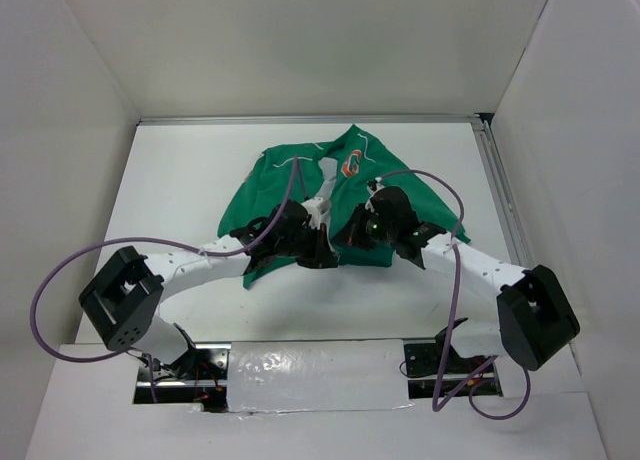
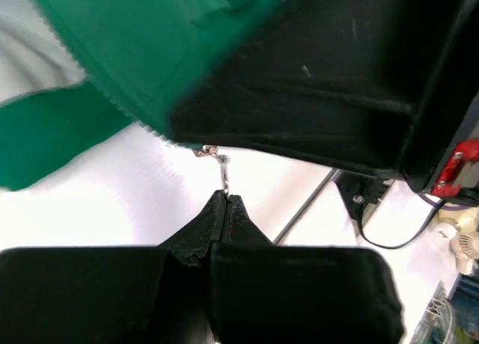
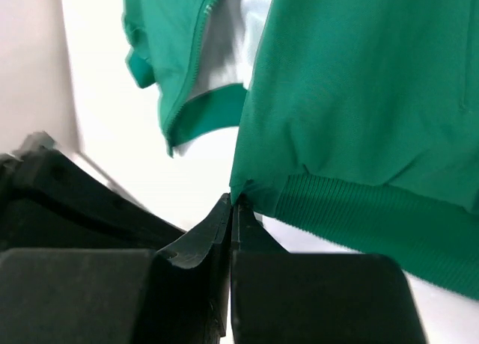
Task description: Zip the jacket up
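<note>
Well, the jacket [image 1: 275, 190] lies rumpled in the middle of the table [image 1: 180, 170]. Its front is unzipped and white lining [image 1: 325, 180] shows between the two halves. My left gripper [image 2: 226, 203] is pinched tight on the small metal pull [image 2: 223, 178] hanging under the green edge. My right gripper [image 3: 235, 203] is closed on the corner of the ribbed hem [image 3: 359, 209], where the front edge comes down to meet it.

The pull worries me most. It is thin and I hold it only at my very tips, so I judge that a tug off the line of the teeth [image 3: 200, 37] could slip it free. A black housing [image 2: 337, 82] covers most of the slider (I cannot tell whether both rows of teeth are seated in it). If they are not, drawing it up would close nothing. If my right hold goes slack, the cloth could bunch ahead of the slider and jam it, or the whole jacket could drag along. The loose lining beside the teeth could also get caught. My two wrists sit near each other over the hem, so a careless swing could knock them together.

The jacket lies chest up, patch [image 1: 350, 164] showing. Its long axis runs collar to hem, roughly away from my bases. The collar points to the far edge, leaning a little right, and the sleeves spread to either side.
</note>
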Motion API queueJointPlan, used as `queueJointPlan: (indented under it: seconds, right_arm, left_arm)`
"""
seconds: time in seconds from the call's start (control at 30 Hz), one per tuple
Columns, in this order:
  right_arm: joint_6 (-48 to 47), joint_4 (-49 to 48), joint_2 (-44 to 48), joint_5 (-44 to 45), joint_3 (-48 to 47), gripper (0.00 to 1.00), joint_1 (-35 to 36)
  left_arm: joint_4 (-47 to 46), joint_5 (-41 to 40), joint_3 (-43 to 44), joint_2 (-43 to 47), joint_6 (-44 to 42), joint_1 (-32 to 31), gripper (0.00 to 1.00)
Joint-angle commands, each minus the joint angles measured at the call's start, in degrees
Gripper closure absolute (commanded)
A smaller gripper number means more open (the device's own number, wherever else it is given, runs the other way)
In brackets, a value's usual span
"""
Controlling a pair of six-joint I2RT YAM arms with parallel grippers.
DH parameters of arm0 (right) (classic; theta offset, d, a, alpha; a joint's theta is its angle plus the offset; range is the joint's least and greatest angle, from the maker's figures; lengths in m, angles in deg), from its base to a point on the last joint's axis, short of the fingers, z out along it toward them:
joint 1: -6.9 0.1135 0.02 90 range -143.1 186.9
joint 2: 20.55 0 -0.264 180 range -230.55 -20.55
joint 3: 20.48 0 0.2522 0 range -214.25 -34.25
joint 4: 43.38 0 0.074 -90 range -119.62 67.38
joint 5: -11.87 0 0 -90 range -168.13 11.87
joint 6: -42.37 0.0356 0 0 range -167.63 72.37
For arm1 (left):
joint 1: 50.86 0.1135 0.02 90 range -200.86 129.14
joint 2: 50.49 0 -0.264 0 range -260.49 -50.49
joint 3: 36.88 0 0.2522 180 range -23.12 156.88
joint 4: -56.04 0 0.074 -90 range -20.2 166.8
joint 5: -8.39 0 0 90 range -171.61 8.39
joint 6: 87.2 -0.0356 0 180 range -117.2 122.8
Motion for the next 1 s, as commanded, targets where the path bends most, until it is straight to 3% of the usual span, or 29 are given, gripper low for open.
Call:
queueJointPlan:
  seconds: [0.0, 0.27, 0.43, 0.53, 0.73, 0.9, 0.97]
  right_arm:
    - [6.95, -15.58, -0.64, -2.93, -1.55, 1.00, -0.39]
    - [11.28, -19.19, 1.64, 4.17, 2.13, 1.00, 1.72]
    - [8.82, -18.14, 5.77, 6.03, 4.07, 1.00, 1.28]
    - [6.02, -14.81, 7.26, 5.07, 3.37, 1.00, 1.01]
    - [0.83, -9.44, 8.67, 1.82, 5.12, 1.00, 1.36]
    - [-0.32, -10.58, 11.57, 1.46, 7.94, 1.00, 1.10]
    - [-0.85, -10.58, 13.14, 1.72, 8.90, 1.00, 0.66]
  left_arm:
    - [-0.37, 4.07, -1.17, 1.19, 2.79, -3.92, 1.00]
    - [1.03, 5.22, 3.39, 2.31, 3.15, -11.12, 1.00]
    - [-0.90, 7.85, 1.21, 6.27, 3.84, -12.45, 1.00]
    - [4.25, 3.14, 1.64, 6.72, 4.20, -12.45, 0.83]
    - [10.17, -1.73, 2.79, 6.63, 2.62, -12.45, 0.37]
    - [12.02, -1.20, 2.00, 8.38, 2.18, -10.44, 0.27]
    - [12.55, -1.55, 1.04, 10.40, 3.13, -9.20, 0.16]
